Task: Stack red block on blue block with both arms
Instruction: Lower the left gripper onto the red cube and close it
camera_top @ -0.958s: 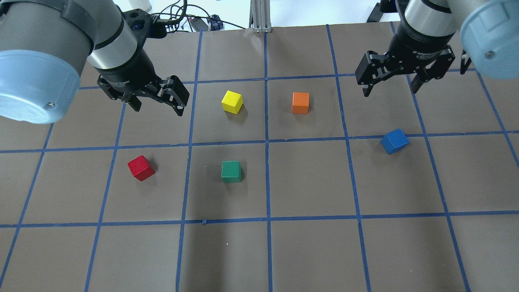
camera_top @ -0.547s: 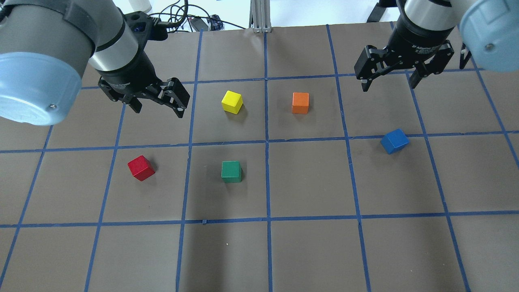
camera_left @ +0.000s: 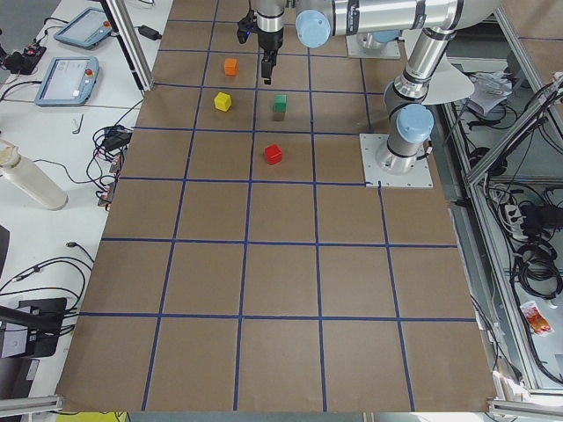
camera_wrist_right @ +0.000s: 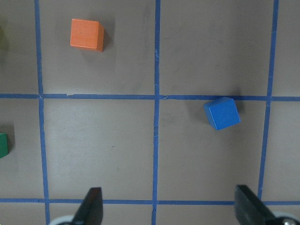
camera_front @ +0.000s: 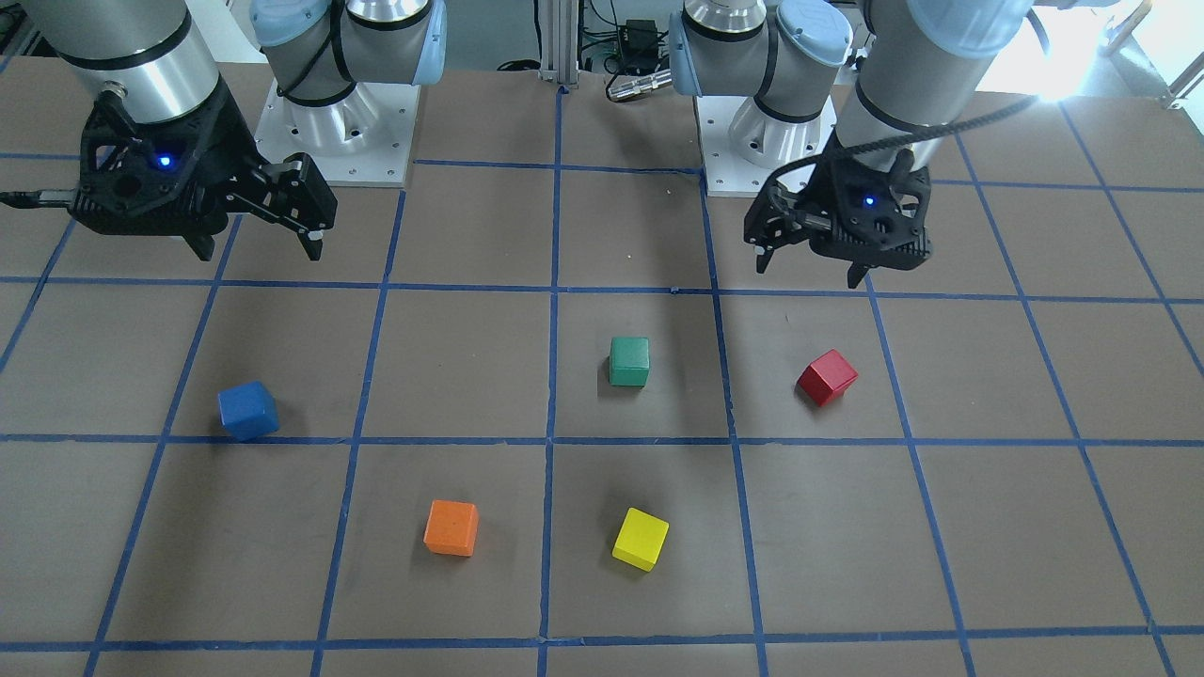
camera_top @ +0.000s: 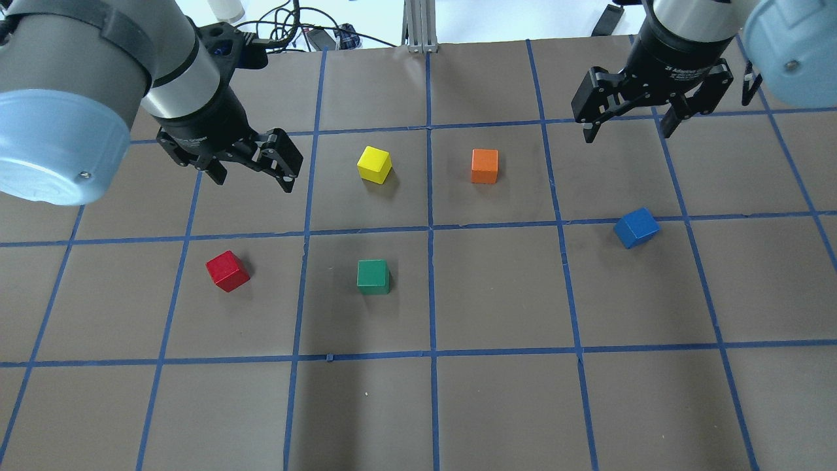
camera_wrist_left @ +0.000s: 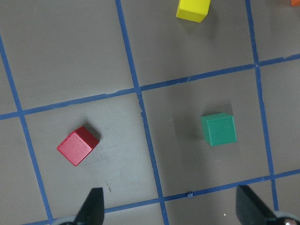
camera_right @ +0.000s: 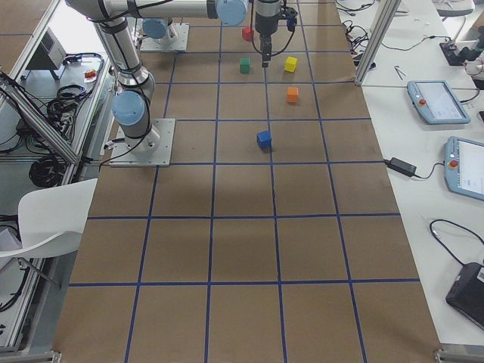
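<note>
The red block (camera_top: 227,271) lies on the brown gridded table at near left; it also shows in the front view (camera_front: 828,377) and the left wrist view (camera_wrist_left: 77,146). The blue block (camera_top: 636,227) lies turned at mid right, touching a tape line, and shows in the front view (camera_front: 248,410) and right wrist view (camera_wrist_right: 222,113). My left gripper (camera_top: 254,180) hangs open and empty above the table, beyond the red block (camera_front: 807,273). My right gripper (camera_top: 626,134) hangs open and empty, beyond the blue block (camera_front: 261,252).
A green block (camera_top: 373,276) sits right of the red one. A yellow block (camera_top: 374,163) and an orange block (camera_top: 484,165) sit in the far middle squares. Cables (camera_top: 294,29) and a metal post (camera_top: 422,26) stand at the table's far edge.
My right gripper has drifted slightly toward the table's far edge. My left gripper has shifted slightly and come a little lower. The blocks have not moved.
</note>
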Action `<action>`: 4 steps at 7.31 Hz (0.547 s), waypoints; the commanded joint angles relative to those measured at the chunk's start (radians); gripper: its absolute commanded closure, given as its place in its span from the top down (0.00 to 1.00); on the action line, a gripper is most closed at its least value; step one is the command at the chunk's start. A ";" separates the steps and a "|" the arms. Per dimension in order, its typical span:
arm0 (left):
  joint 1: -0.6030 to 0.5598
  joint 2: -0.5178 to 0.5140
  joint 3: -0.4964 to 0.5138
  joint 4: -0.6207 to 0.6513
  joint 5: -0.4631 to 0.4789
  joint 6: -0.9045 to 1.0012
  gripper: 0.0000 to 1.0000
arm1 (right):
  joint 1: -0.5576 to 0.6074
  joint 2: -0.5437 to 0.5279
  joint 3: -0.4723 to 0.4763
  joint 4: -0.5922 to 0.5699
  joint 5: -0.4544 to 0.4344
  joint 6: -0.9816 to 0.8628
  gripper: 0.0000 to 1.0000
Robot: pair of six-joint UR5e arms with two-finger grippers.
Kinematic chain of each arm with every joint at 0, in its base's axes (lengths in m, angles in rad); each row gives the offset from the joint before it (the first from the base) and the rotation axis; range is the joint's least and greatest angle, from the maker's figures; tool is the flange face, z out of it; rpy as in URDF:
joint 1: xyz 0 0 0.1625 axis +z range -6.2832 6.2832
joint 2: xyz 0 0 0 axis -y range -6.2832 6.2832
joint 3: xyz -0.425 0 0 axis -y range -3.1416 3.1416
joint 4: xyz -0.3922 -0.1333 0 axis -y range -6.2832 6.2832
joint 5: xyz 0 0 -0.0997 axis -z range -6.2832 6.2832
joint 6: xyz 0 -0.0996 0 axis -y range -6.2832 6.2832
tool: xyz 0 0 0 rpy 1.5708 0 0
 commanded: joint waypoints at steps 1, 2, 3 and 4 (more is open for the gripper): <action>0.102 -0.012 -0.153 0.176 0.003 0.069 1.00 | 0.000 0.002 0.003 -0.001 -0.002 0.000 1.00; 0.158 -0.025 -0.221 0.275 0.006 0.153 1.00 | 0.000 0.000 0.002 -0.001 -0.002 0.000 1.00; 0.224 -0.030 -0.294 0.286 0.005 0.119 1.00 | 0.000 0.000 0.003 0.000 0.000 -0.002 1.00; 0.261 -0.039 -0.351 0.321 0.001 0.026 1.00 | 0.000 0.000 0.005 0.002 -0.002 -0.002 1.00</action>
